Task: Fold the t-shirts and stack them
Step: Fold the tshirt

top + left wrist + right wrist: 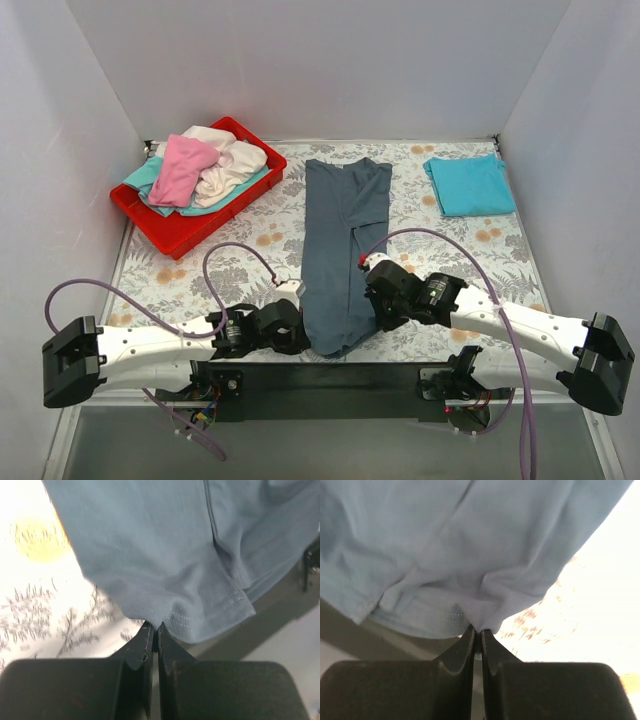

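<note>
Grey-blue shirt [345,240]: laid as a long narrow strip down the middle of the table cover [250,245], collar end far, hem end reaching almost to the cover's near edge.
Left gripper [156,630]: clenched on the hem's left corner, a small tuck of stitched cloth nipped between the tips.
Right gripper [476,630]: clenched on the hem's right side, cloth bunched up into the tips.
Feel: soft, light knit with no stiffness; likely to sag and drape between the two holds; not fragile; probably a little stretchy.
Bite: shallow, at the very edge of the hem; likely to slip out under a sharp tug, so best moved slowly and evenly.
Where to hold: at the two hem corners, as now; well placed for carrying the near end up and over toward the collar for a halving fold.
Risk: lengthwise fold opening, or one side trailing, if lifted unevenly.
Turquoise shirt [468,185]: folded flat at the far right, well apart; probably the base of the stack.
Red tray [150,225]: far left, with a pink shirt [183,168], a cream shirt [232,165] and a teal shirt [148,178] heaped inside, not yet folded.
</note>
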